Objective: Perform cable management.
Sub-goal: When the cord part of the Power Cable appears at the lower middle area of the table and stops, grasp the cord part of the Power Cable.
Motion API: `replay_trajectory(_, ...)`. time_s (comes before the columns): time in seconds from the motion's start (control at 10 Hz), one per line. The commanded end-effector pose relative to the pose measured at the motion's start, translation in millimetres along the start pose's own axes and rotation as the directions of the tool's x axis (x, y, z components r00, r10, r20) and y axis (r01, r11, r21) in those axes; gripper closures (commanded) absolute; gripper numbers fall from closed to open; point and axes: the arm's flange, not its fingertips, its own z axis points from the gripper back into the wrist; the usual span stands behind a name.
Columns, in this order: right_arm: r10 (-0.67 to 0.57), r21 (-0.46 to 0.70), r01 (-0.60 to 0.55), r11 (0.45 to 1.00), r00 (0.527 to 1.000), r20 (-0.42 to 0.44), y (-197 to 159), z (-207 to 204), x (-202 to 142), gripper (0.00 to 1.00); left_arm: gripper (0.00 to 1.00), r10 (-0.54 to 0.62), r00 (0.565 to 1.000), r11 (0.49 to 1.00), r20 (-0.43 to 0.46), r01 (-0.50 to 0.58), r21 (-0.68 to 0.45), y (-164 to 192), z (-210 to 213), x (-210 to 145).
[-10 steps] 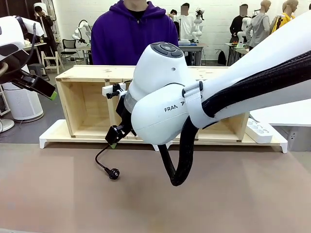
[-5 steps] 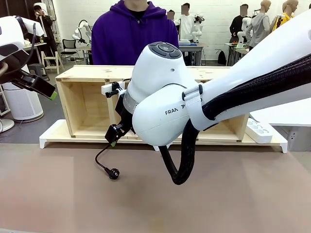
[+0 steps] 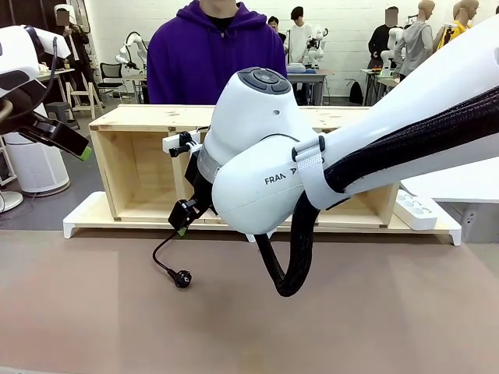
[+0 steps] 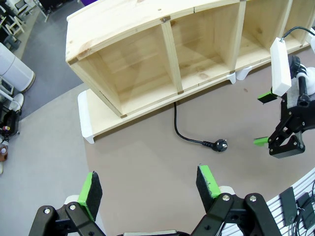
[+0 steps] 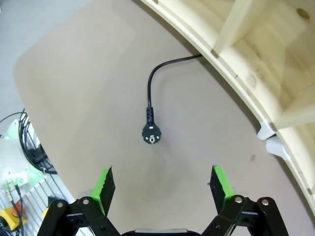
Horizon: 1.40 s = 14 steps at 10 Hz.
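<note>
Almost no shift: right tool [image 5: 161, 183] wide open, empty, above cable [image 5: 149, 93].

The right arm [image 3: 265, 156] is a fat, glossy white shell, with a grey button cap [image 3: 263, 78] on top and dark lettering [image 3: 277, 178] on its side, partly covered. A black ribbed hose [image 3: 405, 134] runs along it, tied down by a white strap [image 3: 312, 165]. A white box [image 4: 280, 64] with a black lead sits at its wrist. The right gripper [image 5: 161, 177] is black, with bright green pads [image 5: 105, 189] and silver screws [image 5: 235, 199] at the finger joints. The left gripper [image 4: 148, 184] looks the same. The left arm [image 3: 31, 43] is white with black parts. The person [image 3: 234, 54] wears a purple hoodie [image 3: 187, 66] over a black collar.
</note>
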Motion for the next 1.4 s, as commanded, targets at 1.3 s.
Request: replay_trajectory(1.3,0.130,0.133,-0.116,0.984,0.986,-0.102,2,-175,27,0.00,0.00,-0.011,1.000,1.000,0.008,0.011,0.005,1,-1,1)
